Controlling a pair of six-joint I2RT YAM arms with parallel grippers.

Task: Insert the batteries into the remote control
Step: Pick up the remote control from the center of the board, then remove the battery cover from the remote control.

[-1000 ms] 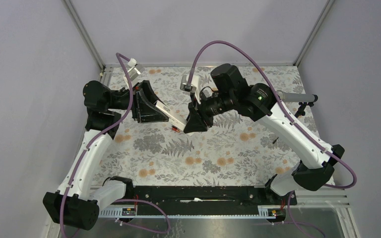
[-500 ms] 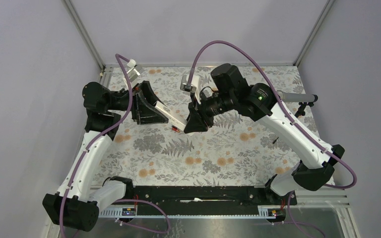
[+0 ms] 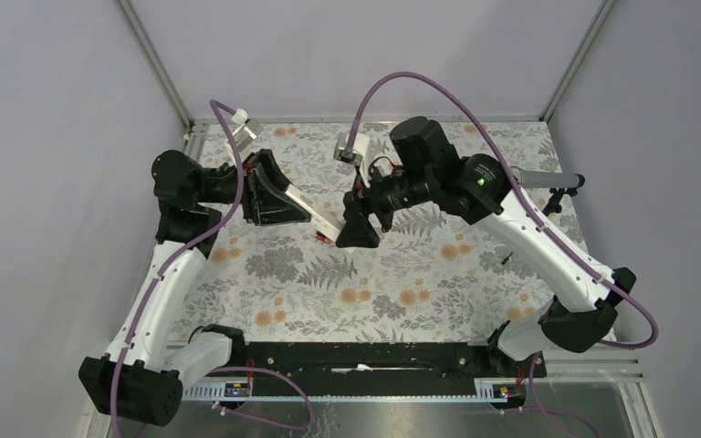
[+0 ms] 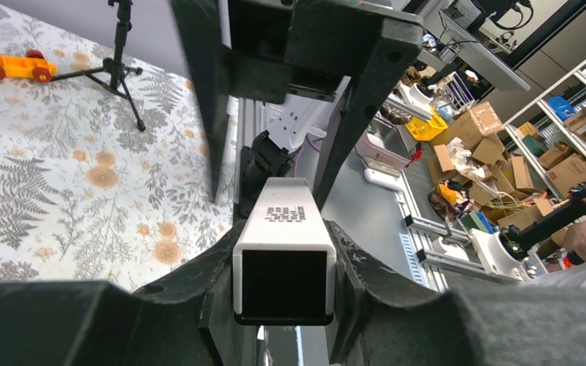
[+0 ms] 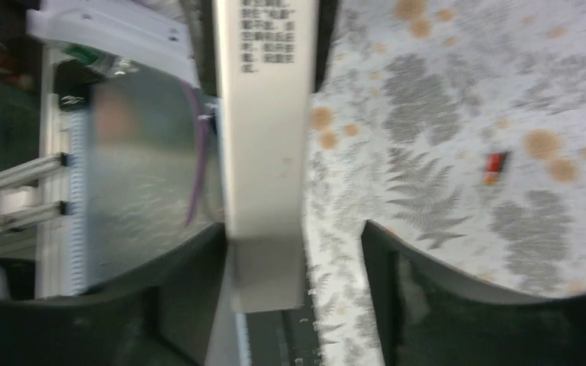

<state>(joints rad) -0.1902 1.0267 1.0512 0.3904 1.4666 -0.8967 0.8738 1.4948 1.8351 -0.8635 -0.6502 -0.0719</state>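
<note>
Remote held above worktop
Left claw clamps it; right claw gapes around its far end, view blurred. One battery lies below.

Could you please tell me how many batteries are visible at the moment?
1. The battery lies on the floral cloth, just on the near side of the remote control. Others may be hidden from view or already inside the remote.
</note>
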